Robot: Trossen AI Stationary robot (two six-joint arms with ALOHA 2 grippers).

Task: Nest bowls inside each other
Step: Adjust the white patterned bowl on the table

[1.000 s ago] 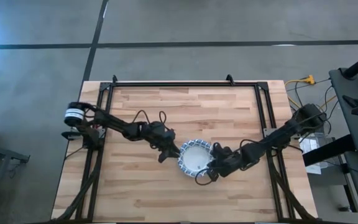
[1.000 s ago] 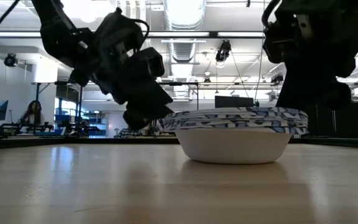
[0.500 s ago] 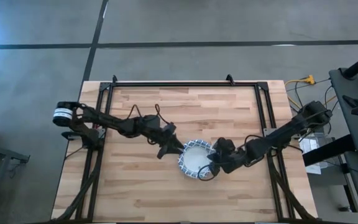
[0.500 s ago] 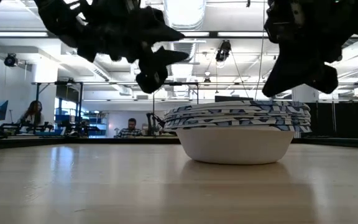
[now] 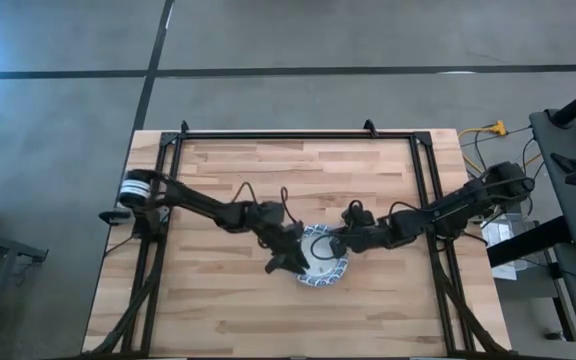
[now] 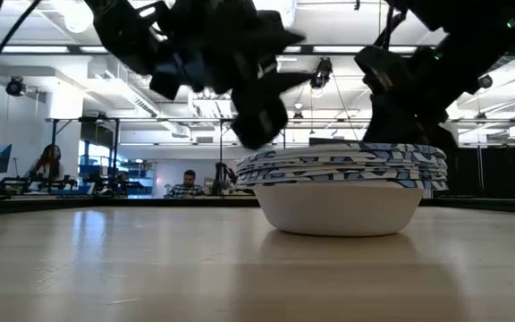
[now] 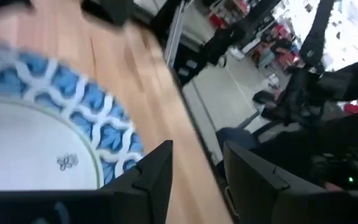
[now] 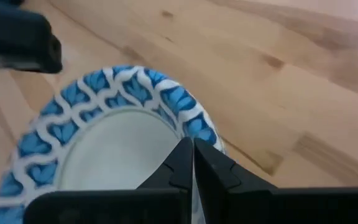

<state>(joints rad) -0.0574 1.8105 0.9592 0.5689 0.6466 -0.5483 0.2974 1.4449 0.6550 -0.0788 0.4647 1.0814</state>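
The bowls (image 5: 320, 260) sit nested in one stack near the middle of the table, white inside with blue-and-white patterned rims. The low view shows the stack (image 6: 338, 192) resting on its white base, with several rims layered on top. My left gripper (image 5: 286, 262) is open and hovers at the stack's near-left side. In the left wrist view, my left gripper (image 7: 197, 177) stands just outside the patterned rim (image 7: 86, 112). My right gripper (image 5: 340, 243) is shut and sits over the stack's far-right side. My right gripper (image 8: 191, 155) points its shut fingertips down, slanting in from the table's right, at the top bowl's rim (image 8: 197, 127) on the stack's far-right side. I cannot tell whether they touch it.
The wooden tabletop (image 5: 228, 180) lies bare around the stack. A black metal frame (image 5: 268, 135) runs along the far edge and both sides. Beyond the table, the low view shows people seated (image 6: 186, 186) far off in the room.
My left gripper rose from the stack's left side, then swung toward the near edge and right, ending at its near-left side. My right gripper moved from the stack's near-right side toward the far edge, ending over its far-right side.
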